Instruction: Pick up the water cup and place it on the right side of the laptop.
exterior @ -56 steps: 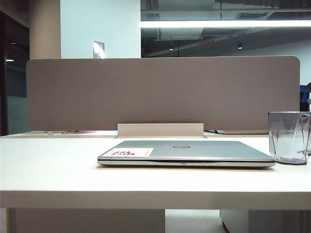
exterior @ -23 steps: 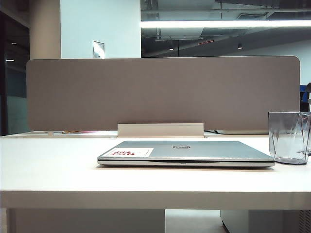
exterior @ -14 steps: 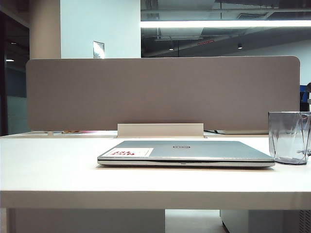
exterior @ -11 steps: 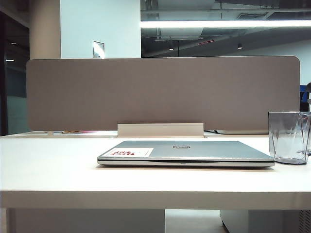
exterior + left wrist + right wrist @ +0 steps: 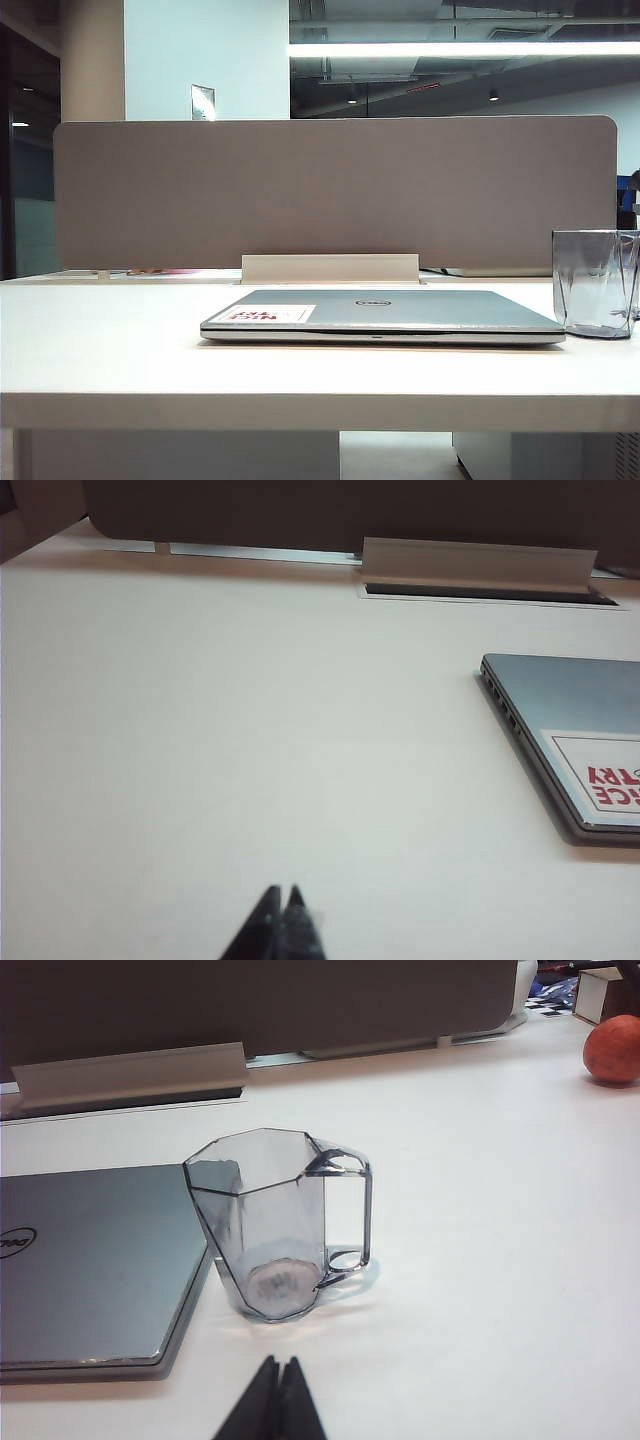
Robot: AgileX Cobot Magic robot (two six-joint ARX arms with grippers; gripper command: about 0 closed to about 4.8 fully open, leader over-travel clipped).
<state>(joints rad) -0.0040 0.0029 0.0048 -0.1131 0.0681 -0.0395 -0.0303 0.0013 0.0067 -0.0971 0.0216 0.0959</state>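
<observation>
Reading both wrist cams and the exterior cam, I get:
cup: small clear bluish-grey faceted water cup (image 5: pixel 268 1225) with side handle, upright on the white desk (image 5: pixel 110 350), just beside the laptop's right edge, handle turned away from the laptop. I can't tell whether it touches the laptop. At the right edge of the exterior view (image 5: pixel 597 283).
laptop: slim silver-grey closed laptop (image 5: pixel 385 312), round logo on lid, white sticker with red print (image 5: pixel 272 314) near its left corner; flat at mid-desk. Also in left wrist view (image 5: pixel 575 715) and right wrist view (image 5: pixel 95 1260).
left gripper: (image 5: pixel 280 905) clenched, dark fingertips pressed together, holding nothing, over bare desk well apart from the laptop's left edge.
right gripper: (image 5: pixel 277 1375) clenched, tips together, empty, over the desk near the cup, not touching it.
arms: neither shows in the exterior view.
background: grey-brown fabric divider panel (image 5: pixel 335 190) along the desk's far edge, pale cable-slot flap (image 5: pixel 330 268) behind the laptop.
other: round orange fruit-like ball (image 5: pixel 612 1050) far off on the desk beyond the cup.
</observation>
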